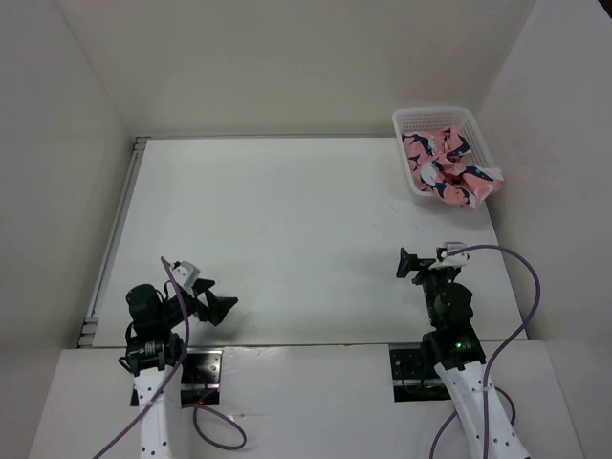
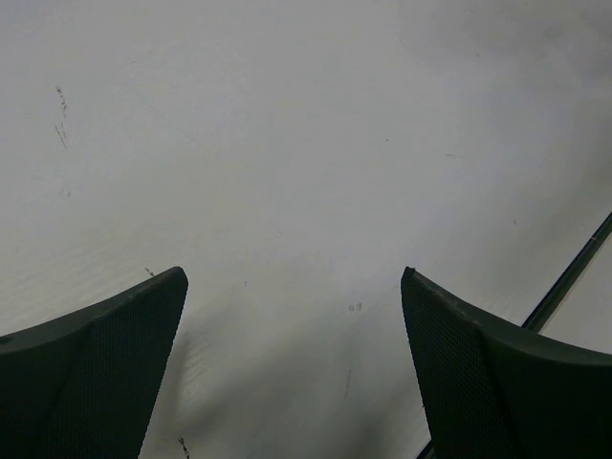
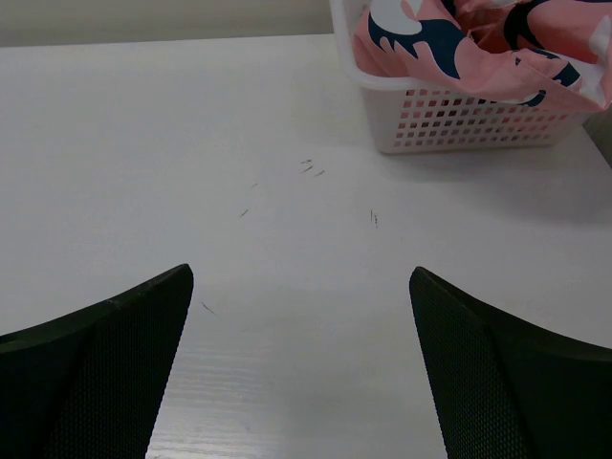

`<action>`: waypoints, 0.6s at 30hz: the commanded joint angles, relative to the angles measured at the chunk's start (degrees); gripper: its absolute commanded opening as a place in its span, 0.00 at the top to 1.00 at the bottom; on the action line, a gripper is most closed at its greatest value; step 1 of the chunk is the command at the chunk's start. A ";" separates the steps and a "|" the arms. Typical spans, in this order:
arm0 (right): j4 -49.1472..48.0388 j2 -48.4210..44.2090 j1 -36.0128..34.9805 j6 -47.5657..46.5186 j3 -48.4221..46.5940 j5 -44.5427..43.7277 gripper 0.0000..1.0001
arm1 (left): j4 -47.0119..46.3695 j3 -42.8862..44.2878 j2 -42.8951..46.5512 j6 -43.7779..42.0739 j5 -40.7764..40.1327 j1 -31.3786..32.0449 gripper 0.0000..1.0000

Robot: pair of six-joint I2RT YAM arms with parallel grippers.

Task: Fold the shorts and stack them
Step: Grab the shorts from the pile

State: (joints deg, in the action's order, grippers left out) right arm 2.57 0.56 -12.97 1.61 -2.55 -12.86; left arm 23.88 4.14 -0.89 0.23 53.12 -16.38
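Observation:
The coral-pink shorts (image 1: 448, 161) with navy and white shark shapes lie crumpled in a heap inside a white mesh basket (image 1: 419, 119) at the table's far right corner; some fabric hangs over its right rim. They also show at the top right of the right wrist view (image 3: 459, 43), in the basket (image 3: 469, 120). My right gripper (image 1: 409, 263) (image 3: 301, 273) is open and empty, low over bare table well short of the basket. My left gripper (image 1: 218, 306) (image 2: 295, 277) is open and empty over bare table at the near left.
White walls close the table at the back and on both sides. A metal rail (image 1: 113, 234) runs along the table's left edge. A dark seam (image 2: 572, 275) shows at the right of the left wrist view.

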 commanded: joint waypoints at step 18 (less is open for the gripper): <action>4.97 -0.38 0.32 -88.91 -3.88 49.07 0.00 | -26.20 -0.36 0.89 -0.23 5.96 0.12 0.01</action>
State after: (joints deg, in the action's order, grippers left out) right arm 9.69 0.51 -12.86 -55.31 -5.26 22.09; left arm 14.50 3.81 -0.86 0.38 59.02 -16.34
